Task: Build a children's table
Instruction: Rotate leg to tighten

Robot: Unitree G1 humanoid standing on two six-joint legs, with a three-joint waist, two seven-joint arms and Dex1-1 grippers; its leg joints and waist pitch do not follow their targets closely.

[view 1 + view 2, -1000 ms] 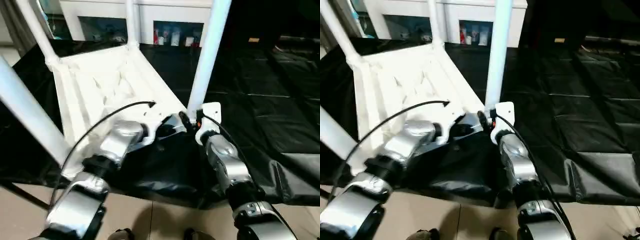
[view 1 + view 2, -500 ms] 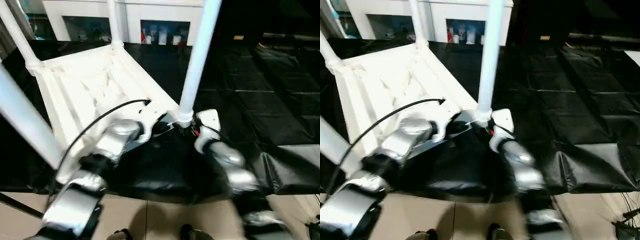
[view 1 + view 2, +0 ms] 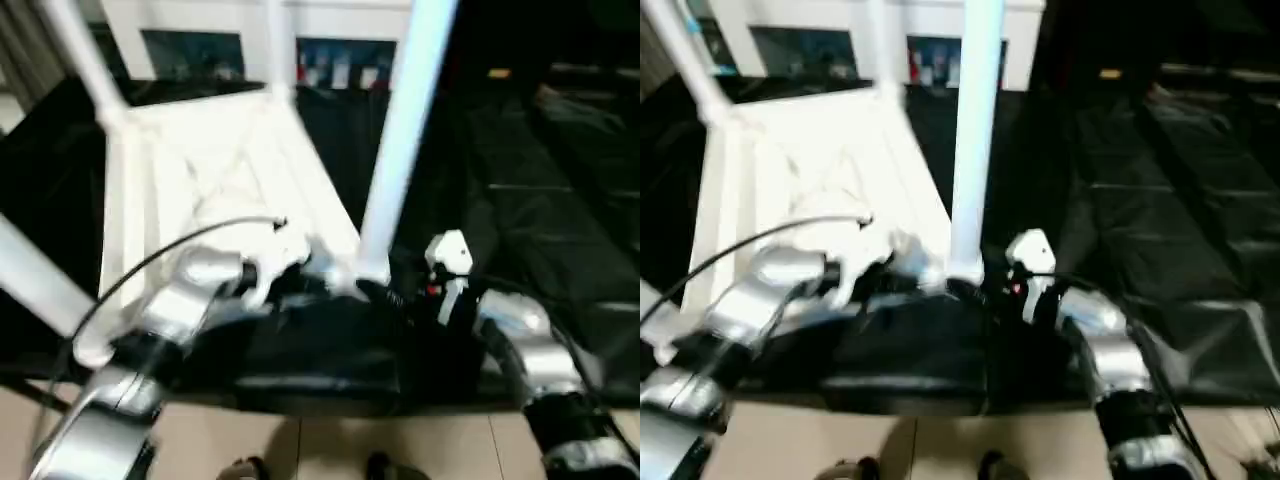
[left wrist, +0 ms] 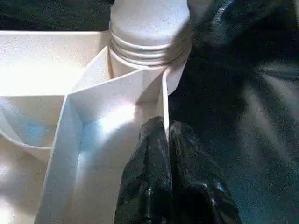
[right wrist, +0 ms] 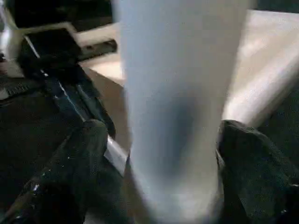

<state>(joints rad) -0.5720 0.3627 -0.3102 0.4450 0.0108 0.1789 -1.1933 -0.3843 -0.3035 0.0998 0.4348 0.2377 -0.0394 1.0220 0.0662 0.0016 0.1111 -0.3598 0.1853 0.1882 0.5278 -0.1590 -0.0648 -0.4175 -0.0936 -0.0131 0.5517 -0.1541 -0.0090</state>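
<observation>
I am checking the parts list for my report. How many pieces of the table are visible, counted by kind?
Top: 1
Legs: 4
Total: 5
</observation>
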